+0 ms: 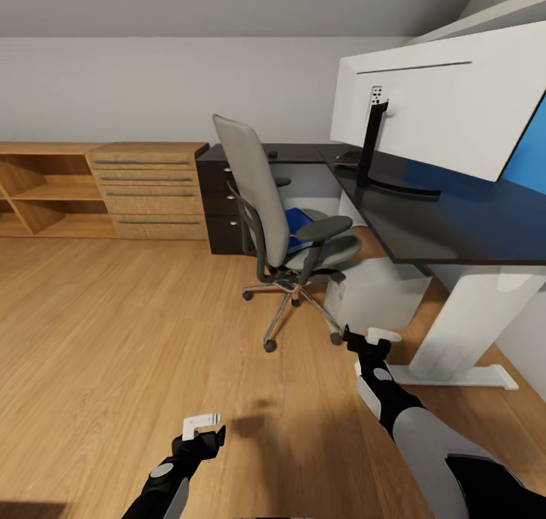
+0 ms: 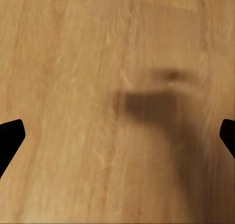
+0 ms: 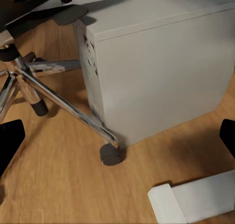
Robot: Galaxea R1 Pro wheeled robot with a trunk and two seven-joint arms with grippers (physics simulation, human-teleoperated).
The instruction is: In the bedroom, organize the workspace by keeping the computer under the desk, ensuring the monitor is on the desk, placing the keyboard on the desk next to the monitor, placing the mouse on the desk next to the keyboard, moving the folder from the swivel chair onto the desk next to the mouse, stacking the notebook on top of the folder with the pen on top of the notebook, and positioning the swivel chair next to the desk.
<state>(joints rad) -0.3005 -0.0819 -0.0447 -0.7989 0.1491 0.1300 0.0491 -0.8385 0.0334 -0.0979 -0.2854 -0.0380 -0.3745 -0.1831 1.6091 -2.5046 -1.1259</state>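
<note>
The grey swivel chair (image 1: 254, 178) stands on the floor before the black desk (image 1: 470, 223), with the blue folder (image 1: 299, 223) lying on its seat. The wide monitor (image 1: 440, 110) stands on the desk, its white back toward me. The white computer (image 1: 379, 295) tower sits on the floor under the desk, close to the chair's metal base (image 3: 54, 94). My right gripper (image 1: 370, 337) hangs open low near the computer (image 3: 156, 62). My left gripper (image 1: 203, 422) is open over bare floor. Keyboard, mouse, notebook and pen are too small or hidden to make out.
Light wooden low cabinets (image 1: 152, 189) line the back wall at the left. The desk's black drawer unit (image 1: 220, 208) stands behind the chair. Its white foot (image 3: 196, 202) lies on the floor near my right gripper. Wooden floor (image 2: 73, 62) stretches open to the left.
</note>
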